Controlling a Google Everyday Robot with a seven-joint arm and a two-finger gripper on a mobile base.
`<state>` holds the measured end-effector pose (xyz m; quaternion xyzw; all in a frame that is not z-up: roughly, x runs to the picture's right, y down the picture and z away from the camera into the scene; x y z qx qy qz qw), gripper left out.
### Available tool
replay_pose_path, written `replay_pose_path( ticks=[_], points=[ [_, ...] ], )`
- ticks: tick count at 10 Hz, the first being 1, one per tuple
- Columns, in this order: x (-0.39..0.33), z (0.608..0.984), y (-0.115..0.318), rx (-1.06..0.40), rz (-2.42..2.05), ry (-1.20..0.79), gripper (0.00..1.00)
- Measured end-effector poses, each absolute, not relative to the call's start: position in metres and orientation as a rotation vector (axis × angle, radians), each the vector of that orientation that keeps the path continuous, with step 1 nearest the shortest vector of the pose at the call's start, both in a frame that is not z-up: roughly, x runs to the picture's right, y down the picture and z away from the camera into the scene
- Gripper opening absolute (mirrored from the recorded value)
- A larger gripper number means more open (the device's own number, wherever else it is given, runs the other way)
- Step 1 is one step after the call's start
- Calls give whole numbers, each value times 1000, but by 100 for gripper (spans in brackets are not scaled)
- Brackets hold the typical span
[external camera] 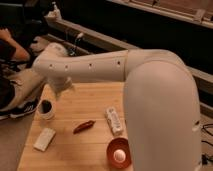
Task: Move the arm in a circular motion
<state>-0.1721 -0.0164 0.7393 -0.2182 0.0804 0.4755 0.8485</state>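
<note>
Cream-white, my arm is stretching over the surface to its far left corner, the gripper hanging near the cup, partly open. I am aiming for a smooth, high circle, clear of it.

Arm: the thick near segment runs off the bottom edge, base not visible. It hides the right part of the tabletop, whose near edge is cut off below. Gripper: hangs over the tabletop's far left corner, blurred. Pale item in red bowl: unidentifiable. Person: cropped at left.
</note>
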Motion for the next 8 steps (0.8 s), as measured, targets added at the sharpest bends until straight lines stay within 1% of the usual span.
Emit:
replay_pose_path(
  ticks=[1, 2, 3, 4, 6, 8],
  points=[
    [-131, 757, -63, -401, 1077, 191, 65],
    [-89, 772, -98, -352, 1157, 221, 65],
    [-44, 786, -119, -313, 1240, 262, 65],
    [4, 799, -128, -280, 1334, 317, 65],
    [78, 812, -119, -247, 1482, 420, 65],
    [157, 812, -75, -229, 1640, 563, 65]
  ],
)
